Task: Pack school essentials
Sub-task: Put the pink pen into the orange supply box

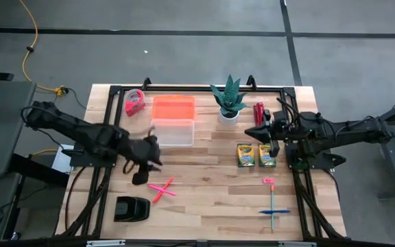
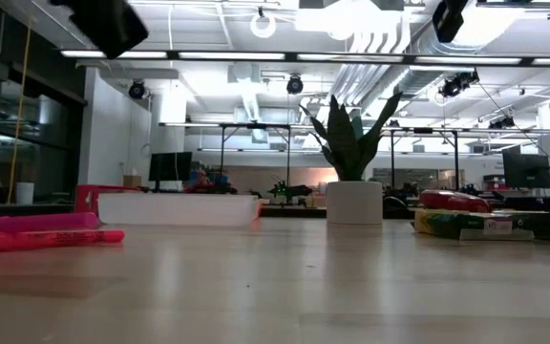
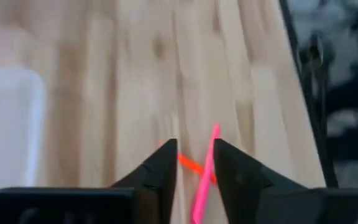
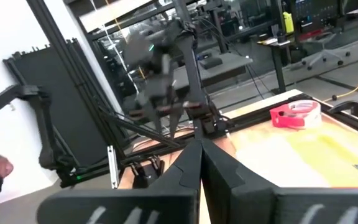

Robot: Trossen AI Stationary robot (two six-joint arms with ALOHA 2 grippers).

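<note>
Two thin sticks, one pink and one orange-red, lie crossed on the table; in the left wrist view the sticks (image 3: 202,177) show between my fingers, farther off. My left gripper (image 1: 148,161) (image 3: 194,158) hovers open just left of them, touching nothing. Two yellow-and-green crayon boxes (image 1: 245,155) (image 1: 267,156) lie flat side by side. My right gripper (image 1: 251,130) (image 4: 201,152) is shut, raised above the table just beyond them. A pink eraser (image 1: 268,180), a blue pen (image 1: 275,211) and a teal pencil (image 1: 271,218) lie near the right front.
A clear box (image 1: 173,132) sits mid-table with its orange lid (image 1: 173,107) behind it. A potted plant (image 1: 229,104), a red cylinder (image 1: 258,111) and a red tape roll (image 1: 134,102) stand along the far edge. A squat black object (image 1: 130,208) sits front left.
</note>
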